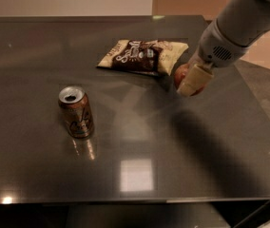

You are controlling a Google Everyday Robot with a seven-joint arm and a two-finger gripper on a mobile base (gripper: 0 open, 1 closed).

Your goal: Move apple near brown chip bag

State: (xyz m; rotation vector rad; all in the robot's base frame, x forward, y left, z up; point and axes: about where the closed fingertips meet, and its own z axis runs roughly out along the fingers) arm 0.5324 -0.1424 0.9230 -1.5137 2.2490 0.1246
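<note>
The brown chip bag [143, 56] lies flat on the dark table [139, 141] at the back centre, dark brown in the middle with cream-yellow ends. The red apple [180, 75] is just right of the bag's front right corner, mostly hidden behind a cream finger. My gripper [189, 80] comes in from the upper right and is shut on the apple, close above the table. The apple does not touch the table.
A brown drink can [76, 111] stands upright, opened, at the left centre of the table. The table's front edge runs along the bottom and its right edge lies past the arm.
</note>
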